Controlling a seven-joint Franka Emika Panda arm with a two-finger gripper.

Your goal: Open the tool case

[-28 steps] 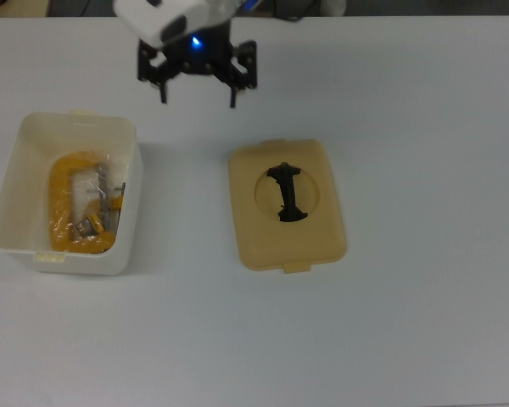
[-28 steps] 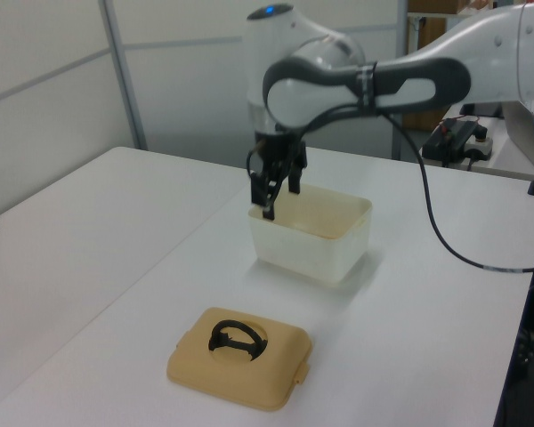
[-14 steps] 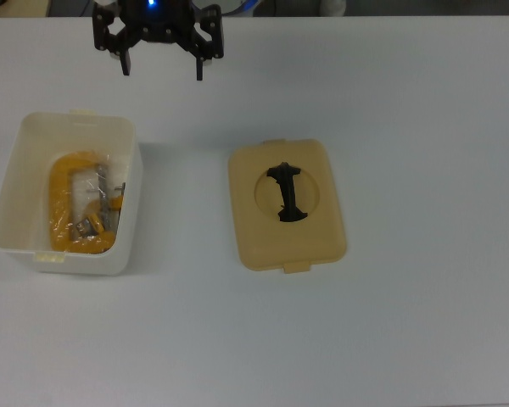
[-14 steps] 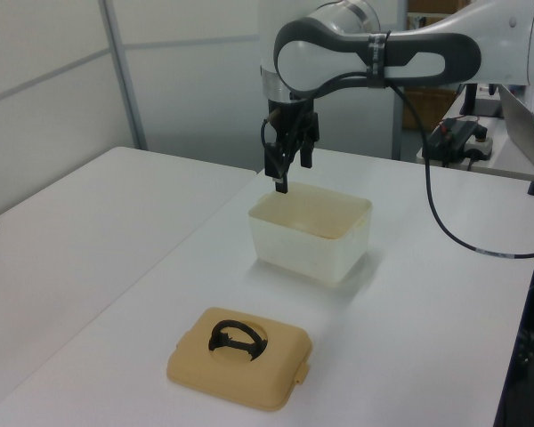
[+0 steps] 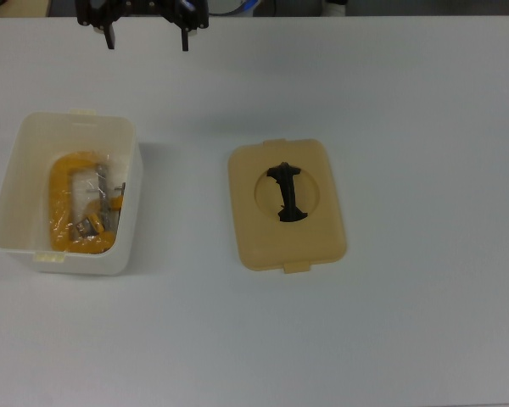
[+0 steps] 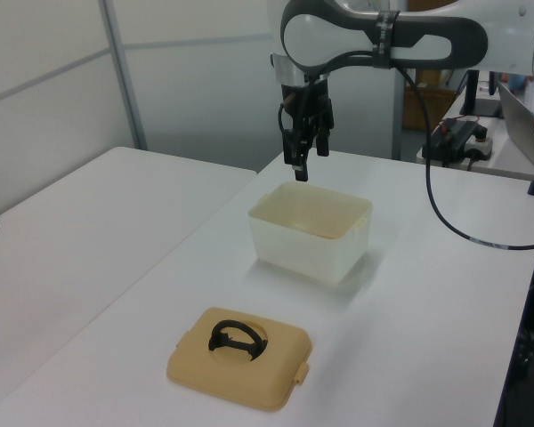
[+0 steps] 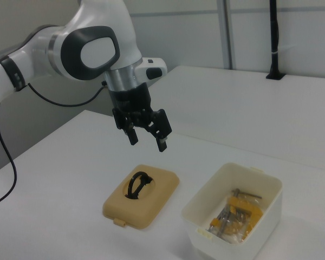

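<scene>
The tool case stands open in two parts. Its cream-white tub (image 5: 66,193) (image 6: 310,231) (image 7: 234,210) sits at the top view's left, holding a yellow clamp and small metal parts. The tan lid (image 5: 286,204) (image 6: 240,356) (image 7: 141,194), with its black handle (image 5: 287,192) in a round recess, lies flat on the table apart from the tub. My gripper (image 5: 147,39) (image 6: 300,166) (image 7: 147,141) hangs open and empty high above the table, at the top view's upper edge, beyond the tub's far side.
The white table (image 5: 407,127) carries only the tub and the lid. In the left view a black cable (image 6: 445,213) trails from the arm over the table's right side, and a seam splits the tabletop (image 6: 214,213).
The open gripper has risen and shifted toward the top view's upper left, away from the lid. Tub and lid have not moved.
</scene>
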